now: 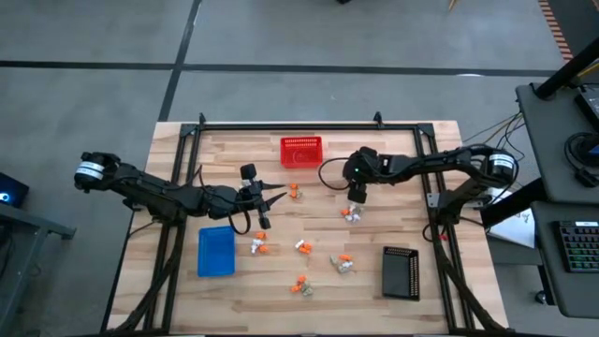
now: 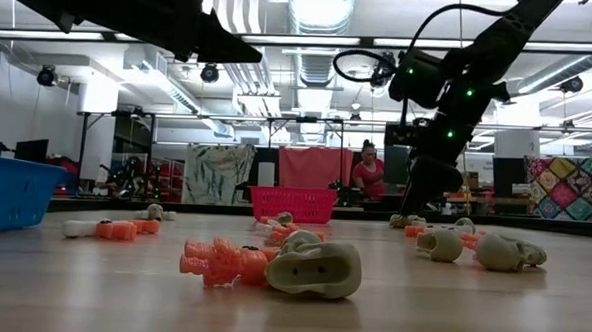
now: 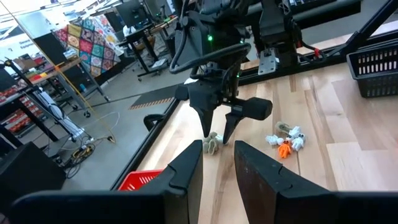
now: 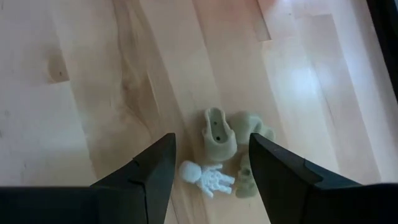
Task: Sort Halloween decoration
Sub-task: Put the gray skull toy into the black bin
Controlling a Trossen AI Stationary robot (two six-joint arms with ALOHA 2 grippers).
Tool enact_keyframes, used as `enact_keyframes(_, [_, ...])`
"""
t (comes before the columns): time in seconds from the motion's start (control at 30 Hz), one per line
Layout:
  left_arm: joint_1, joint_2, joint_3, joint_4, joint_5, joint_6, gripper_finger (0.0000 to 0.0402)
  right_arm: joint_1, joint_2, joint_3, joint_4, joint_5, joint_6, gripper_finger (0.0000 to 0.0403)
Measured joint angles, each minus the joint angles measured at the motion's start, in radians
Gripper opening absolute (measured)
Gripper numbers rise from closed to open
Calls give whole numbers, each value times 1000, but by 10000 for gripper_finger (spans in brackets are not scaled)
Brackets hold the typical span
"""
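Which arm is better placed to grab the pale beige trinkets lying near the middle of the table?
The right arm, probably. Its gripper hangs open directly over the pale grey-beige trinkets and a small white skeleton figure. The left gripper sits off to the side, above the wooden table near the blue rectangular tray.

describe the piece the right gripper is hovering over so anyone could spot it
Start at the red mesh basket at the table's far edge, then go to the right gripper, open just above a small cluster. Between its fingers sits the grey-beige skull; unlike the white skeleton beside it, it is rounded and beige.
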Motion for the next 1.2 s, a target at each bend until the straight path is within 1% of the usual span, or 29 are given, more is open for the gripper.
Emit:
enact_keyframes(0.23, [0, 0, 0, 4, 0, 10, 75, 0, 53, 0, 28, 0, -16, 185])
enact_keyframes(0.4, [0, 0, 0, 5, 0, 10, 75, 0, 63, 0, 31, 0, -16, 166])
enact_keyframes(0.83, [0, 0, 0, 6, 0, 10, 75, 0, 64, 0, 42, -1, -12, 90])
enact_keyframes(1.07, [0, 0, 0, 6, 0, 10, 75, 0, 64, 0, 64, -11, -16, 39])
enact_keyframes(1.2, [0, 0, 0, 6, 0, 10, 75, 0, 57, 0, 61, -34, -16, 13])
